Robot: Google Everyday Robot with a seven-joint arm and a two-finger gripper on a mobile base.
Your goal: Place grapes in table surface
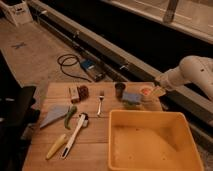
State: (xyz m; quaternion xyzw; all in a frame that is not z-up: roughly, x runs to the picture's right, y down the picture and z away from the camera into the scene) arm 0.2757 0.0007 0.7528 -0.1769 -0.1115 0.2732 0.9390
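The grapes (pixel 83 91), a small dark maroon cluster, lie on the wooden table surface (pixel 92 145) near its far left edge, right beside a small tan block (pixel 74 93). My gripper (pixel 158 92) is at the end of the white arm (pixel 192 70), which reaches in from the right. It hovers at the table's far right corner, next to a small orange-and-white cup (pixel 146 92) and far from the grapes. Nothing shows in the gripper.
A large yellow tub (pixel 150 142) fills the near right. A fork (pixel 100 102), a dark cup (pixel 120 90) and a blue sponge (pixel 131 97) lie mid-table. A blue cloth (pixel 54 115), a green item (pixel 71 116), a white brush (pixel 75 132) and a yellow tool (pixel 56 146) lie at left.
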